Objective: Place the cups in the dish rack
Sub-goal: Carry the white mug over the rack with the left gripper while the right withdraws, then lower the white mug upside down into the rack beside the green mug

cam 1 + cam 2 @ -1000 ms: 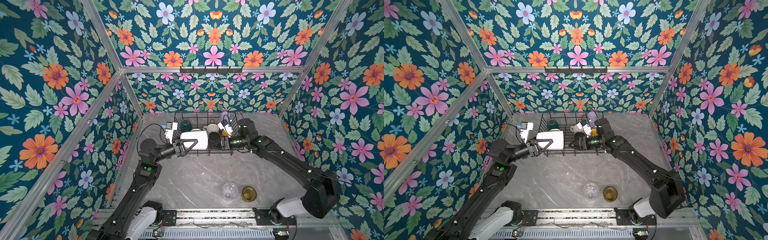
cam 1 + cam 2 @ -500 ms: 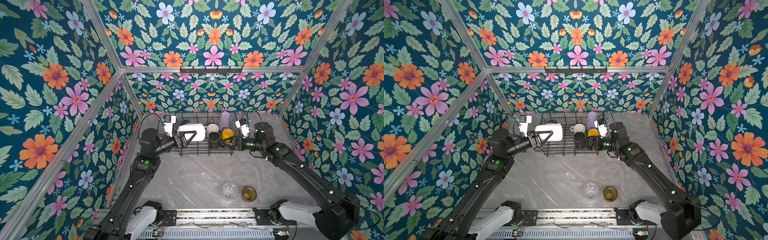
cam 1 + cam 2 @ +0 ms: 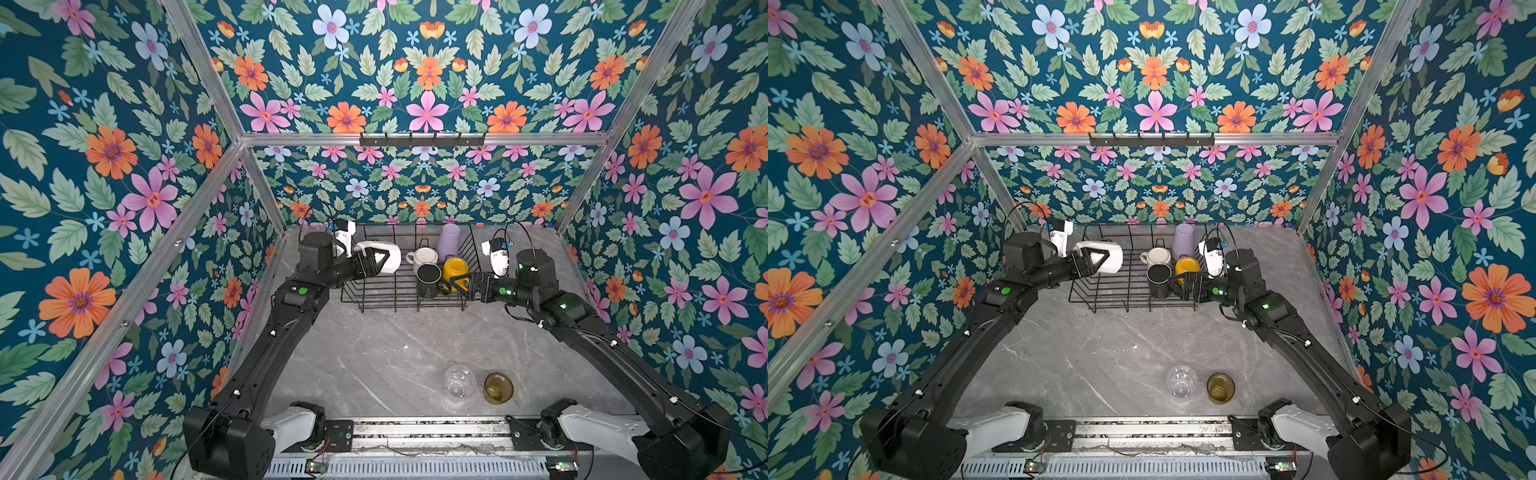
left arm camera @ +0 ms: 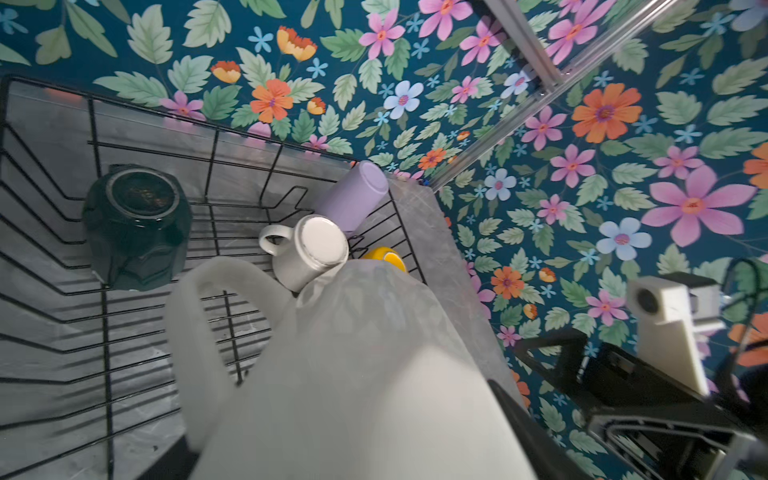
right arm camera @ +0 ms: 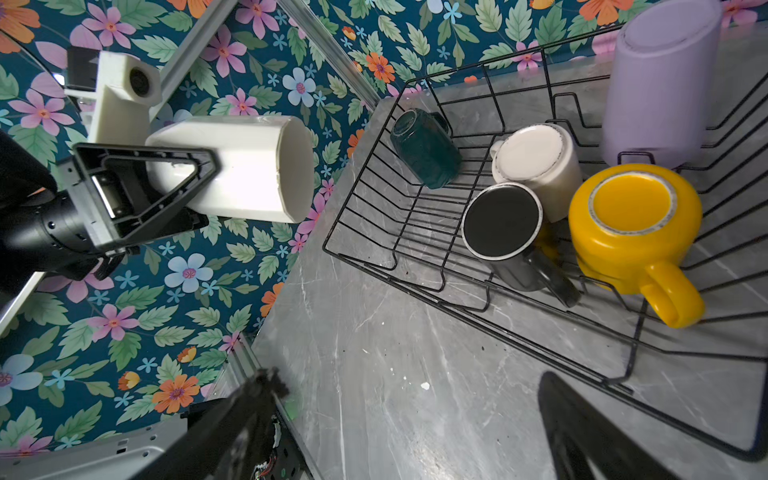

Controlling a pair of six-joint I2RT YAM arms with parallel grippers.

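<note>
Dark green mug (image 5: 424, 153) inside dish rack (image 5: 399, 216), wrist views only

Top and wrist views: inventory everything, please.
dish rack: 1, black, far on table
white mug: 1, white, in left gripper over rack
dark green mug: 1, green, rack's left end
cream mug: 1, cream, rack's right half
black mug: 1, black, before cream mug
yellow mug: 1, yellow, right of black mug
lilac tumbler: 1, lilac, rack's far right
clear glass: 1, clear, table's near side
amber glass: 1, amber, beside clear glass
table: 1, grey marble, underneath
left gripper: 1, black, shut on white mug
right gripper: 1, black, open beside yellow mug
</note>
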